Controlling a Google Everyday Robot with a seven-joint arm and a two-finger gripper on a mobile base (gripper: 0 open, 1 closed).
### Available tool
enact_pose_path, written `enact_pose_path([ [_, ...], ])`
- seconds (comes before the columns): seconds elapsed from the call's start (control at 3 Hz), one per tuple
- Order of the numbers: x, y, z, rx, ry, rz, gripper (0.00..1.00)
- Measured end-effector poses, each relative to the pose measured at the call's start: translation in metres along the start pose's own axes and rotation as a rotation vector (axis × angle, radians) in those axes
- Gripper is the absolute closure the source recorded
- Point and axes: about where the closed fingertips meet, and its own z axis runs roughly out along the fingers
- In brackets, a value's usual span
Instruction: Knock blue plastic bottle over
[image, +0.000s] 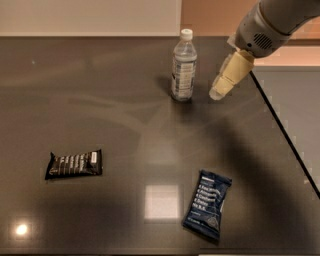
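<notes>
The blue plastic bottle (184, 66) stands upright near the far middle of the dark table (125, 115). It is clear, with a white cap and a white-and-blue label. My gripper (220, 91) hangs from the grey arm at the upper right, its cream fingers pointing down and to the left. Its tip is a short gap to the right of the bottle, at about label height, not touching it.
A black snack bar wrapper (74, 164) lies at the front left. A dark blue snack bar wrapper (207, 205) lies at the front right. The table's right edge (285, 135) runs diagonally just behind my gripper.
</notes>
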Motion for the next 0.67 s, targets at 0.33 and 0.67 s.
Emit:
enact_pose_path([
  [0.33, -0.023, -0.026, 0.026, -0.002, -0.064, 0.028, 0.00],
  [0.67, -0.042, -0.044, 0.049, -0.026, -0.127, 0.062, 0.00],
])
